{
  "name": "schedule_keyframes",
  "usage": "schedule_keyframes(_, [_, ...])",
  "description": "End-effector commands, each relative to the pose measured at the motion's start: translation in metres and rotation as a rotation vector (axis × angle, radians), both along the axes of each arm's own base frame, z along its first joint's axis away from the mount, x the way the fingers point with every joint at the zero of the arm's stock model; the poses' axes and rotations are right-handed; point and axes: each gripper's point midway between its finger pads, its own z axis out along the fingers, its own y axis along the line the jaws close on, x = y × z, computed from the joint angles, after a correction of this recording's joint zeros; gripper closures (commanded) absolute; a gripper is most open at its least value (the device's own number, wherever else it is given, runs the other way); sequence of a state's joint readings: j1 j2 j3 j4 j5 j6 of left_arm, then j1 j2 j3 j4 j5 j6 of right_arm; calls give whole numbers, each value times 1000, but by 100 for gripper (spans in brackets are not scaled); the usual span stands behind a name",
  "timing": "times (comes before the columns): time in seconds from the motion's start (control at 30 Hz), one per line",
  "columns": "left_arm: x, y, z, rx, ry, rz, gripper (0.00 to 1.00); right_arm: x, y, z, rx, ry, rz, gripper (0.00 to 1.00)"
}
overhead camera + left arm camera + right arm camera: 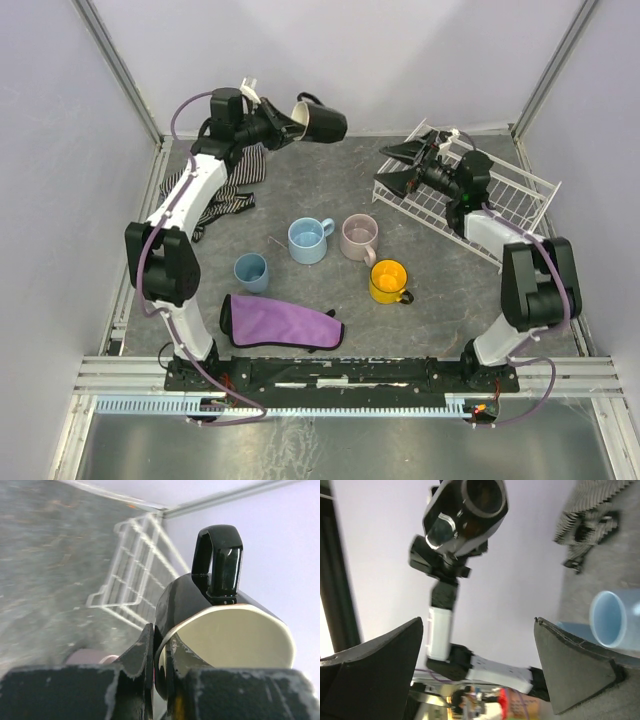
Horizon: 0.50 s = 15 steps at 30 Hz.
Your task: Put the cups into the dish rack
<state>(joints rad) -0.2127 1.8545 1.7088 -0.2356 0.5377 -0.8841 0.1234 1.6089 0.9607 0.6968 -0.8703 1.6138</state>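
Cup aloft on the left: the left gripper [288, 123] is clamped hard on the black cup [322, 121], and the left wrist view shows the rim [167, 640] nipped between the two closed fingers [145, 652], cream inside facing the camera, handle sticking up; the cup is held on its side, clear of the table [440, 310], at the far middle, to the right of the striped cloth [215, 195]; over on the right, the right gripper [398, 167] hangs with its jaws spread wide and nothing between them, poised at the near-left end of the dish rack [530, 180]; from the right wrist the two dark fingers [380, 665] frame the opposite arm and the black cup's round end; the rack itself, white wire, sits at the far right of the table with the right arm reaching across it, and the left wrist camera sees it off in the distance by the corner, a little blurred; four cups stand upright on the table between the arms: the light blue mug [308, 240] and the pale pink mug [358, 237] side by side in the middle, the yellow mug [388, 281] nearer and to the right, the dusty-blue handleless cup [251, 271] nearer and to the left; just in front of that one lies the purple cloth [280, 320].
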Motion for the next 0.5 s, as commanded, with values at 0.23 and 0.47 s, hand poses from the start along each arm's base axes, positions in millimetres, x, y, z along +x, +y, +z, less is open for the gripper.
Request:
schedule_keyframes(0.23, [-69,-58,111,-420,-91,-250,97,-2,13,98,319,-214,68,0])
schedule_keyframes(0.47, [-81,-59,101,-402,-3,-276,97,4,17,104,319,-217,110,0])
